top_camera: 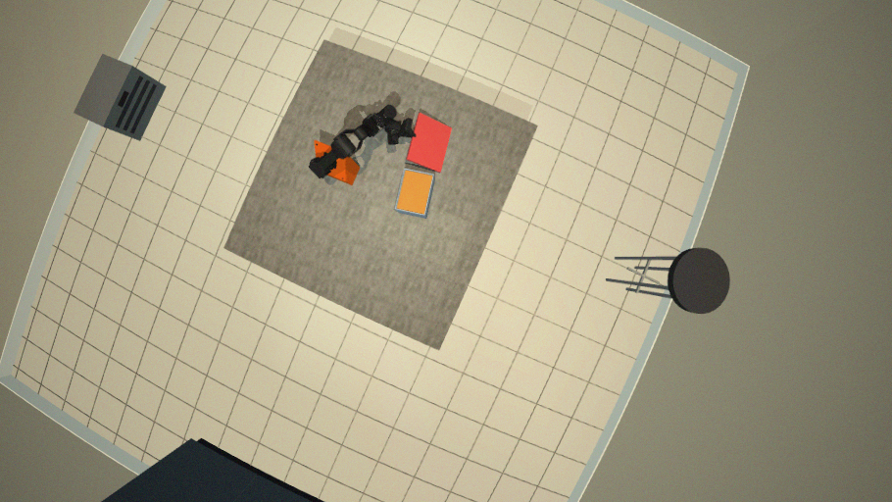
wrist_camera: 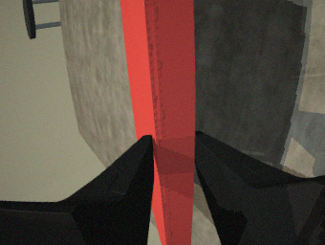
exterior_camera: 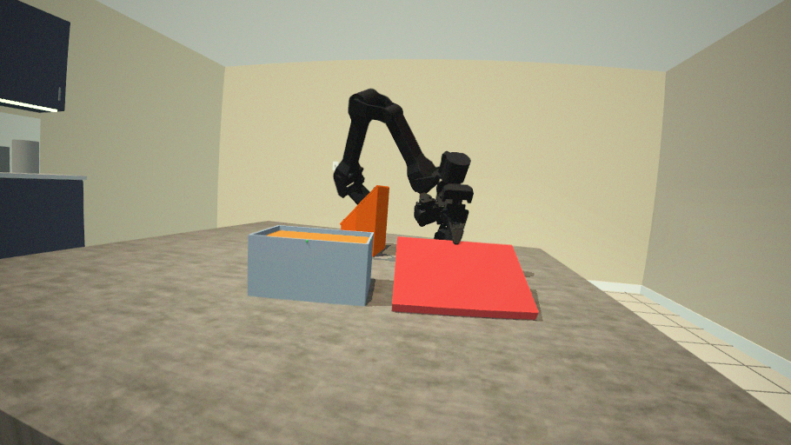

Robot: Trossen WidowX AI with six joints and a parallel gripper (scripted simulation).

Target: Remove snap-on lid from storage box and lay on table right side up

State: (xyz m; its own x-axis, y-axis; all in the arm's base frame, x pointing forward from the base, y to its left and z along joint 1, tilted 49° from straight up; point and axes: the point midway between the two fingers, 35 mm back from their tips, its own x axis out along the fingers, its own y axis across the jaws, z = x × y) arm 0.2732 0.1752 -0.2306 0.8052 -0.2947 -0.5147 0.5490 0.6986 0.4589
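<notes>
The red lid [top_camera: 428, 142] [exterior_camera: 459, 279] [wrist_camera: 174, 62] is off the box. My gripper [top_camera: 412, 132] [exterior_camera: 455, 241] [wrist_camera: 172, 141] is shut on the lid's far edge, one finger on each face. The lid is tilted, its smooth top facing up. In the exterior view its near edge is at or just above the table and its held edge is higher. Its underside is hidden there. The blue-grey storage box [top_camera: 430, 196] [exterior_camera: 309, 271] stands upright and open beside the lid, with a narrow gap between them. An orange fill [top_camera: 415, 192] [exterior_camera: 321, 237] shows inside it.
An orange wedge-shaped block [top_camera: 346, 171] [exterior_camera: 380, 218] stands by the arm's base, behind the box in the exterior view. The grey table [top_camera: 336, 249] [exterior_camera: 276, 359] carries everything. A dark stool [top_camera: 699, 279] stands on the floor away from the table.
</notes>
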